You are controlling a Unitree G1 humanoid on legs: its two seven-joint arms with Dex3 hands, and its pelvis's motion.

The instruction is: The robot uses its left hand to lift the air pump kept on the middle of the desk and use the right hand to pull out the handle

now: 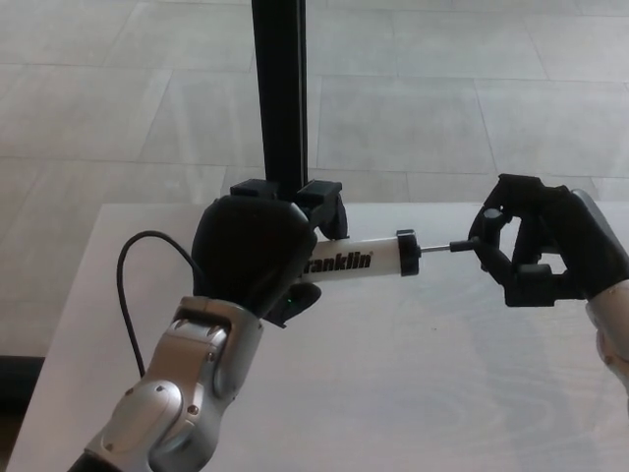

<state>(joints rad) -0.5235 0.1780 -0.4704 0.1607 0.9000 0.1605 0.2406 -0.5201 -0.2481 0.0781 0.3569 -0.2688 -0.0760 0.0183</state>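
The left hand [251, 256] grips the air pump [359, 260] around the left part of its white barrel, holding it level above the table [393, 393], over the middle of the far edge. The barrel juts out rightward from that hand. The right hand [541, 251] is closed on the handle [482, 241] at the pump's right end, with a short length of thin rod [435, 249] showing between barrel cap and handle.

The air pump [359, 260] is white with black lettering and a black end cap. Both hands, left hand [254, 254] and right hand [539, 251], are black; the desk [413, 393] is pale wood-grain.
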